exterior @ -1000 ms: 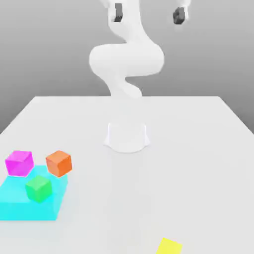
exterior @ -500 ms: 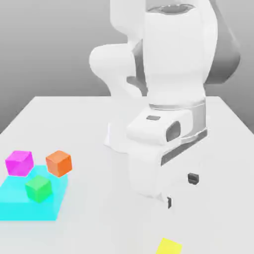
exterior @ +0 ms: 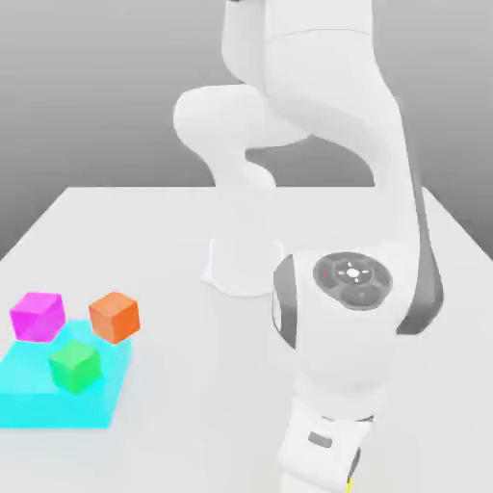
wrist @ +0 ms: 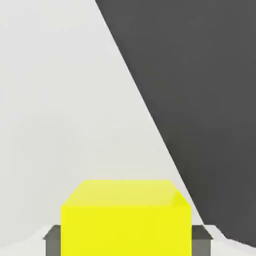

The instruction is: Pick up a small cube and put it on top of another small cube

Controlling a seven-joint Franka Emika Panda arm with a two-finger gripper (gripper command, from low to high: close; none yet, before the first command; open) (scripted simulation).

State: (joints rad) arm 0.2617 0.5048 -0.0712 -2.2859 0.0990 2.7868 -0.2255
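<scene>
Yellow cube [wrist: 126,220]: sat low in the hand view's frame, on the white table [wrist: 60,100], with a dark finger [wrist: 52,240] pressed against each side.
Gripper [wrist: 126,241]: closed on the yellow cube, one pad on either flank.
Arm [exterior: 332,289]: bent down to the lower right of the exterior frame.
Orange cube [exterior: 115,317]: lay at the left, on the cyan block [exterior: 38,404].
Green cube [exterior: 74,366]: rested on the cyan block.
Magenta cube [exterior: 37,316]: stood at the far left, near the orange one.
</scene>
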